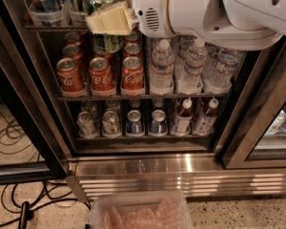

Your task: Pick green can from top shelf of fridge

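The green can has a silver top and hangs in front of the fridge's red cans and the top shelf's edge. My gripper comes in from the upper right on a white arm and is shut on the can. One cream finger lies across the can's front, and the other finger is hidden behind it. The fridge stands with its door open and has a ribbed steel base.
Clear tubs with cans stand on the top shelf at left. Red cola cans and water bottles fill the middle rack, silver and blue cans the lower one. A clear tub and cables lie on the floor.
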Controlling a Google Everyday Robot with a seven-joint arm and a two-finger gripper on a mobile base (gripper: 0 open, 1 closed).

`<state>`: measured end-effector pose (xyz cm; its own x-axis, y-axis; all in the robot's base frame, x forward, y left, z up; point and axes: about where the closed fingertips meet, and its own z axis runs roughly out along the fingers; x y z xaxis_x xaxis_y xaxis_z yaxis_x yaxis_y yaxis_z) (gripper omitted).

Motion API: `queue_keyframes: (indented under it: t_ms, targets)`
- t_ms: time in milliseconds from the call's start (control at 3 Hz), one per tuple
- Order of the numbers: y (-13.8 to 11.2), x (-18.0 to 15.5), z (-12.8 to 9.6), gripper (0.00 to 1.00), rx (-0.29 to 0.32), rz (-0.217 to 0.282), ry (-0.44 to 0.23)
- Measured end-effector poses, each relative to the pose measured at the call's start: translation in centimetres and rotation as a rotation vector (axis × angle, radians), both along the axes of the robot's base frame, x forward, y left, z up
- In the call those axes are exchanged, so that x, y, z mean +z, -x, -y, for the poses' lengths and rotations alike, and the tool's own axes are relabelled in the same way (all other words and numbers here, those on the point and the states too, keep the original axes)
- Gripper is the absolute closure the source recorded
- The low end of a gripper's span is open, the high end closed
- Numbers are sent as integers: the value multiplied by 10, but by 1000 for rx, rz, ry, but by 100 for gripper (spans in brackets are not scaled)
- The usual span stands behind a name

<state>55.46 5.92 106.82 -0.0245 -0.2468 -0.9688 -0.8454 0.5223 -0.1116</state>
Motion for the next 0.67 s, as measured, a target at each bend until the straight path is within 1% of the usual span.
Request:
queue_keyframes:
  t_ms: [333,667]
  targets:
    - [2,0,-1,100,7,-1,-3]
    - [25,-10,-3,100,75,-50,-3]
